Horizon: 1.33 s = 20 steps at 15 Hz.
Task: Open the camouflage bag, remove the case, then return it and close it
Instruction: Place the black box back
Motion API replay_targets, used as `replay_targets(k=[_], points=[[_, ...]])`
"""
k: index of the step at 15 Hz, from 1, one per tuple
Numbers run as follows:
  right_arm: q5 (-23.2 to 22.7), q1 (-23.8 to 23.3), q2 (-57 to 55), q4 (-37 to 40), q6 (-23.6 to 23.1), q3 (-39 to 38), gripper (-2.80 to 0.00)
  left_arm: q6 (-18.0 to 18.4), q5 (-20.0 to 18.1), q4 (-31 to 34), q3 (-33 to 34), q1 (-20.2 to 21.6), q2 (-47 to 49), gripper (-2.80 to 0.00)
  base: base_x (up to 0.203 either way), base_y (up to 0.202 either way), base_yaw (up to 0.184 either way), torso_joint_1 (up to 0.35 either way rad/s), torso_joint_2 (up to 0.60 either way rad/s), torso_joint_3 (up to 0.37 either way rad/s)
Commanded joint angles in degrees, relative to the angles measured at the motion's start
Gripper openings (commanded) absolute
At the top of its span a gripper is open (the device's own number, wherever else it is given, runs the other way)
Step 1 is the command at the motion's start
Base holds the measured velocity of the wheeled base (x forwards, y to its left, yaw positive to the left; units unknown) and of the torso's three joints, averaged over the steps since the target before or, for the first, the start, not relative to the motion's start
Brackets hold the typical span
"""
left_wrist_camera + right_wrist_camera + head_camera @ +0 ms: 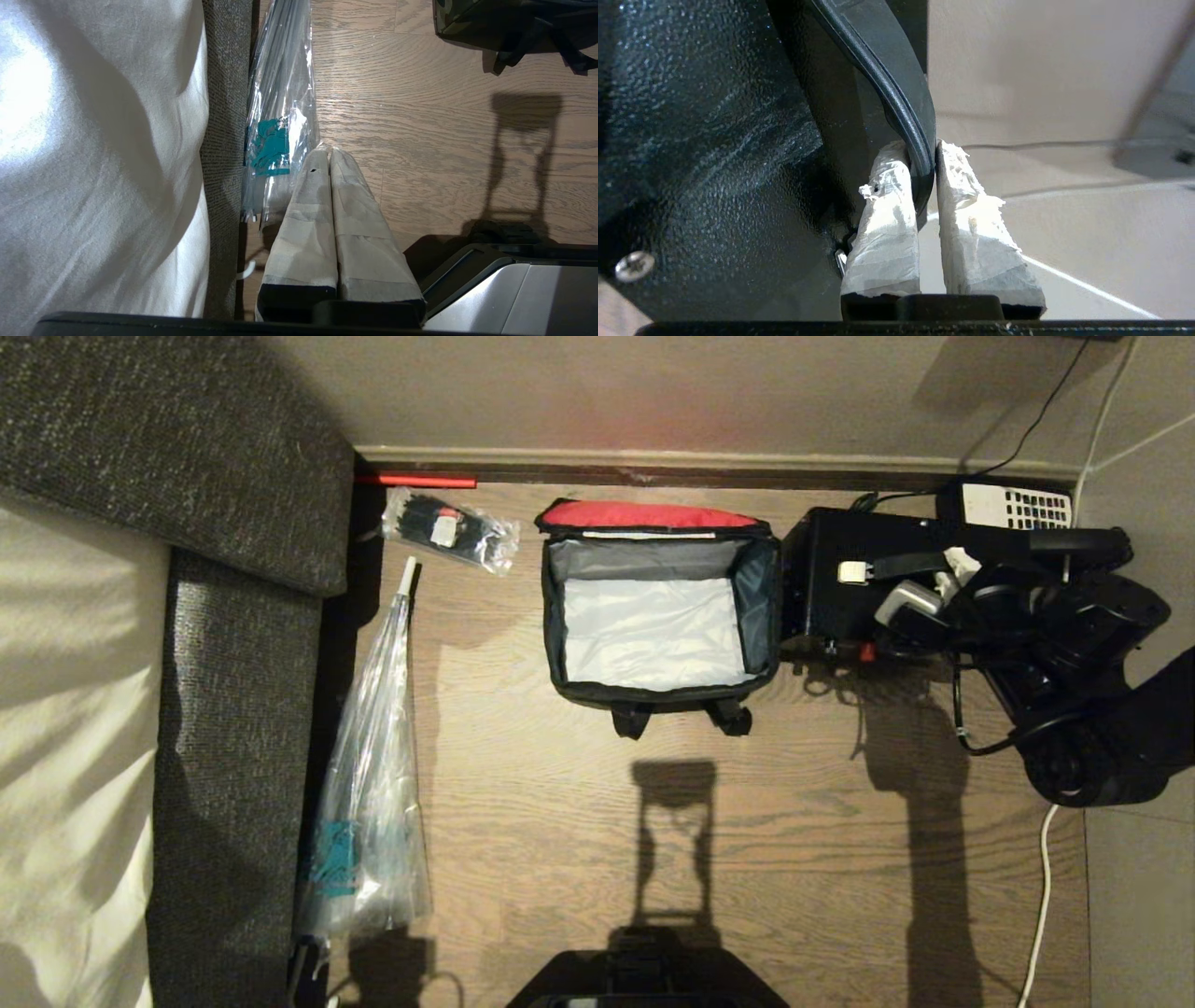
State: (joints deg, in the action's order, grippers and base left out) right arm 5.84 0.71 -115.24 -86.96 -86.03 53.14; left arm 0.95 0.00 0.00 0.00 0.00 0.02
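My right pincer, its taped fingers nearly closed, pinches the smooth strap handle of the flat pebbled black case, just right of the open, boxy, grey-lined camouflage bag.

The right gripper is pinched on the strap of the case, which stands hard against its inner side. Just beyond the case the bag gapes, lid back, its mouth unobstructed. A telephone and the wall crowd in behind the gripper; its own arm and cables fill the outer side. Bare floor lies open toward the robot. Further off past the bag lie a clear folded umbrella, a small packet and the sofa.
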Motion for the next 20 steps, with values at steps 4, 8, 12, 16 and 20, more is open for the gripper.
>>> replay_targets(k=[4,8,12,16,20], points=[[0.2,0.2,5.0,-0.7,-1.3,0.7,-2.8,0.0,0.0,0.0,0.0,0.0,0.0,-2.8,0.0,0.0,0.0,0.0,0.0,0.0],[0.3,-0.1,9.2,1.2,-1.4,0.4,-2.8,0.0,0.0,0.0,0.0,0.0,0.0,-2.8,0.0,0.0,0.0,0.0,0.0,0.0],[0.2,0.1,13.0,4.3,-1.6,0.7,-2.8,0.0,0.0,0.0,0.0,0.0,0.0,-2.8,0.0,0.0,0.0,0.001,-0.01,0.007],[0.3,0.2,14.4,6.8,-1.3,-0.5,-2.8,0.0,0.0,0.0,0.0,0.0,0.0,-2.8,0.0,0.0,0.0,0.0,0.0,0.0],[0.4,0.3,11.2,9.0,-0.3,-1.6,-2.8,0.0,0.0,0.0,0.0,0.0,0.0,-2.8,0.0,0.0,0.0,0.0,0.0,0.0]])
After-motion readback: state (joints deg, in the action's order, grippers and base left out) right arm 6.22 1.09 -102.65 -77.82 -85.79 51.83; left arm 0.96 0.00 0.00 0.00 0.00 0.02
